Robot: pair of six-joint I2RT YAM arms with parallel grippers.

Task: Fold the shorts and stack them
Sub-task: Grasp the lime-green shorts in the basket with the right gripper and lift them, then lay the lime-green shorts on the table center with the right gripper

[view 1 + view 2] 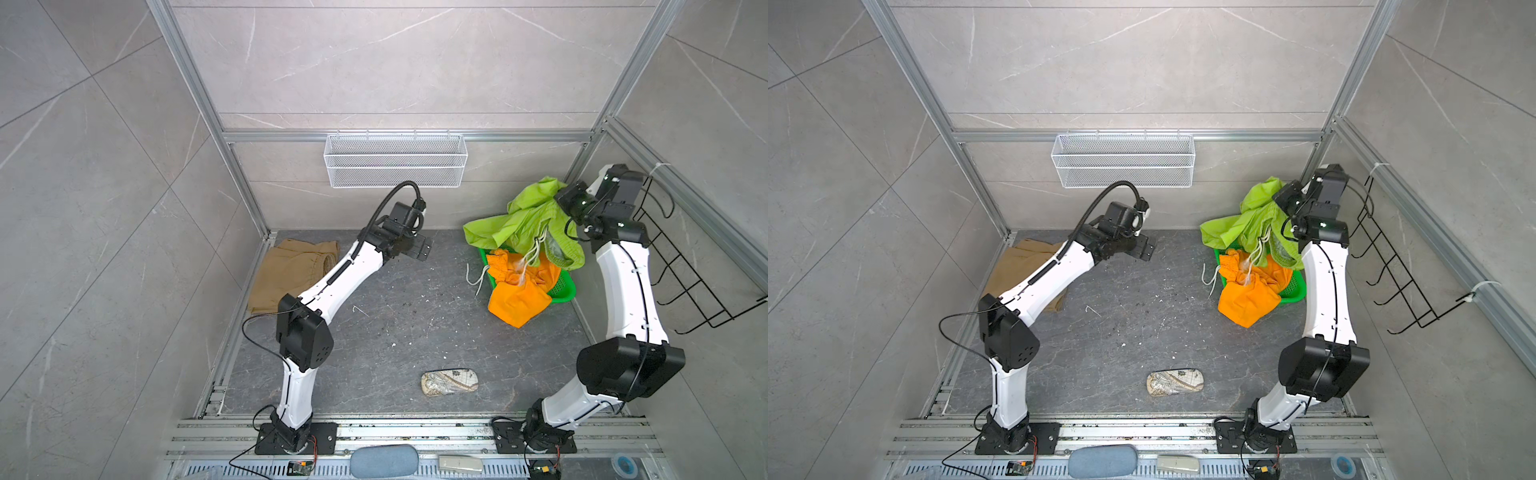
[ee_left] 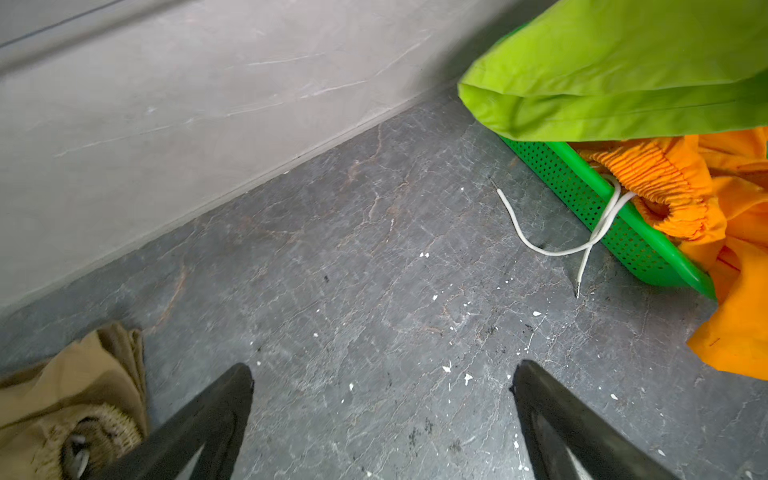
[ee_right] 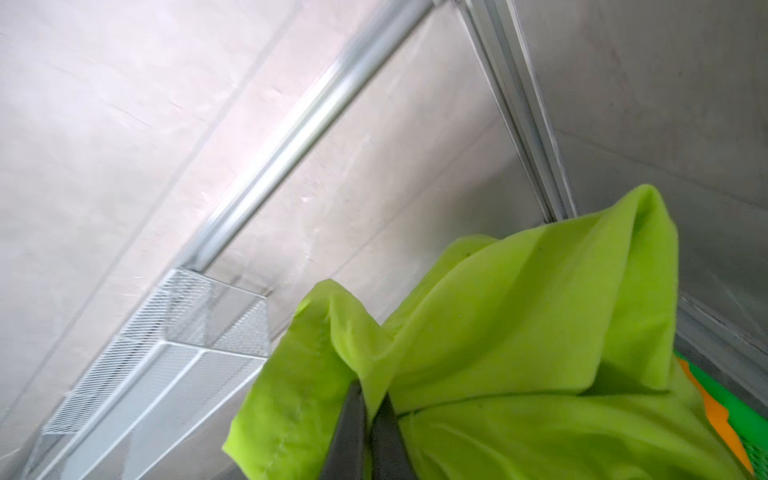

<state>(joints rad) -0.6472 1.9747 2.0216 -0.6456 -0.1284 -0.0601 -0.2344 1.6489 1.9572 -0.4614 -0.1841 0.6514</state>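
Top views look down, wrist views close, sharing lime shorts

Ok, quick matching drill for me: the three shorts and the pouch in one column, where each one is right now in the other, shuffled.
1. tan shorts
2. lime green shorts
3. orange shorts
4. patterned pouch

A. spilling over the rim of the green basket
B. alone near the front of the table
C. pinched in the shut right gripper, raised above the basket
D. lying at the table's far left

Pairs: 1-D, 2-C, 3-A, 4-B.
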